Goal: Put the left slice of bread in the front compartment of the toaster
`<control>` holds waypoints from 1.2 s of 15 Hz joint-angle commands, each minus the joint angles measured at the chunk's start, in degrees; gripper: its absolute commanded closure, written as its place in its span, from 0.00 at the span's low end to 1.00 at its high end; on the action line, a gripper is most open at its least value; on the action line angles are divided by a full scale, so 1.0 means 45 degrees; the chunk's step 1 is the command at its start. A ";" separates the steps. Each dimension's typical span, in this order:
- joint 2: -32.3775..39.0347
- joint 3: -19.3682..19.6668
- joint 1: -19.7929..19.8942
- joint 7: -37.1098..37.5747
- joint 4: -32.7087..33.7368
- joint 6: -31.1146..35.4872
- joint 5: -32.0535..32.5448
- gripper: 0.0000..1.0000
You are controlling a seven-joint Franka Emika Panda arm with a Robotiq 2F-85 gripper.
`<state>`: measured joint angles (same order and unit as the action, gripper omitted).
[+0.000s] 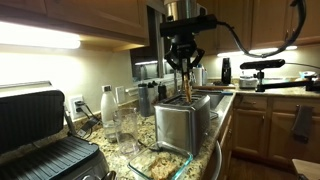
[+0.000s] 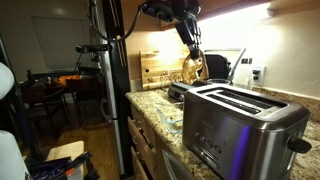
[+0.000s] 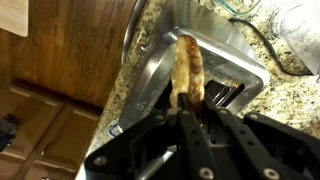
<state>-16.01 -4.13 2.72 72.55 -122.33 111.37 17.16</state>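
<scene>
My gripper (image 1: 184, 68) is shut on the left slice of bread (image 1: 186, 83), a tan-brown slice held on edge, hanging just above the top of the brushed steel toaster (image 1: 183, 125). In the wrist view the bread (image 3: 187, 68) stands edge-on between the fingers (image 3: 190, 108), over the toaster's top (image 3: 160, 70) and beside its long slots (image 3: 228, 92). In an exterior view the gripper (image 2: 192, 52) holds the bread (image 2: 192, 70) beyond the toaster (image 2: 240, 125), whose two slots show on top. I cannot tell which slot the slice is over.
A black ribbed contact grill (image 1: 40, 140) stands near the camera. A glass dish (image 1: 160, 160) lies in front of the toaster. Clear bottles and glasses (image 1: 118, 112) stand beside it on the granite counter (image 1: 215, 155). A wooden board (image 2: 158, 68) leans at the back.
</scene>
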 commanded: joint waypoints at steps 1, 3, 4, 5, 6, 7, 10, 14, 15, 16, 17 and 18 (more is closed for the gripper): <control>-0.0541 0.0153 0.0283 0.0540 -0.0793 0.0419 -0.0121 0.92; -0.0579 0.0338 0.0396 0.0652 -0.1001 0.0723 -0.0243 0.92; -0.0588 0.0421 0.0464 0.0708 -0.1082 0.0872 -0.0300 0.92; -0.0603 0.0516 0.0536 0.0736 -0.1164 0.1021 -0.0332 0.92; -0.0610 0.0606 0.0591 0.0743 -0.1229 0.1148 -0.0350 0.92; -0.0632 0.0683 0.0662 0.0732 -0.1280 0.1237 -0.0359 0.92; -0.0694 0.0894 0.0861 0.0772 -0.1392 0.1543 -0.0434 0.92; -0.0706 0.1133 0.1034 0.0851 -0.1560 0.2185 -0.0699 0.92; -0.0683 0.1166 0.1073 0.0894 -0.1606 0.2370 -0.0777 0.92; -0.0672 0.1200 0.1113 0.0893 -0.1669 0.2621 -0.0892 0.92; -0.0669 0.1238 0.1127 0.0840 -0.1737 0.2892 -0.1011 0.92; -0.0652 0.1249 0.1154 0.0856 -0.1801 0.3111 -0.1084 0.92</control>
<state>-16.11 1.30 7.10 75.33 -126.76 121.31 13.94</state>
